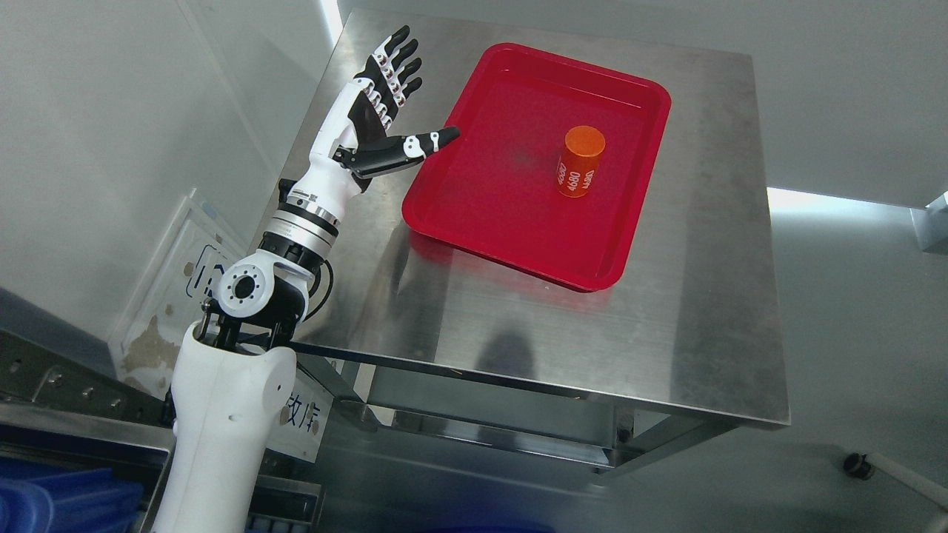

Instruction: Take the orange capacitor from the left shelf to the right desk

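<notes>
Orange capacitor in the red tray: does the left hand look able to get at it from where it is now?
Probably yes. The left hand is open at the tray's left edge, holding nothing. The orange capacitor stands upright and alone in the red tray, so nothing blocks a path across the tray, though actual reach cannot be confirmed.

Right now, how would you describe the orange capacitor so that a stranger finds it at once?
Look at the steel table filling the middle of the picture; a red tray lies on it. The orange capacitor stands upright in the tray's right half, a short cylinder with white 4680 print, the only thing in the tray.
</notes>
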Available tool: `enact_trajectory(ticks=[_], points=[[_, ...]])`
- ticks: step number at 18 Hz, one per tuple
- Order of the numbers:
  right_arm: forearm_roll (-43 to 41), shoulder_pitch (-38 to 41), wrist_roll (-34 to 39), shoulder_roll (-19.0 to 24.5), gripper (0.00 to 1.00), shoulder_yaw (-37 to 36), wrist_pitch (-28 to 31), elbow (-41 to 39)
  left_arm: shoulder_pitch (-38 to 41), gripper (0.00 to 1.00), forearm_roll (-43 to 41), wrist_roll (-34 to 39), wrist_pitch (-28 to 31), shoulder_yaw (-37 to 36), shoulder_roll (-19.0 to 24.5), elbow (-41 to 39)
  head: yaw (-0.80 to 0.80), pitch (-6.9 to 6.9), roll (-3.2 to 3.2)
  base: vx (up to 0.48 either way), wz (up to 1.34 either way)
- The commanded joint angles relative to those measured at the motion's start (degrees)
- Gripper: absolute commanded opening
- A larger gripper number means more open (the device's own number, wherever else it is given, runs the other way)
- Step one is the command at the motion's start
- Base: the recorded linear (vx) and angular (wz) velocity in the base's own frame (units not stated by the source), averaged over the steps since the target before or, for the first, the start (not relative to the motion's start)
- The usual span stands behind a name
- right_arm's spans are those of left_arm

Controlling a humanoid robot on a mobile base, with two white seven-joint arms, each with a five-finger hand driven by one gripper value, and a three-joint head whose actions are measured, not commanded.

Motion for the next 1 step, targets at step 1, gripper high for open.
enact_trajectory(ticks=[1], points=[[0.4, 1.3, 0.0, -1.0, 1.00, -0.6, 0.0, -1.0, -0.1, 1.00, 0.0, -0.1, 0.1, 0.6, -0.7, -1.1, 0.00, 0.00, 0.00, 0.000, 0.00]])
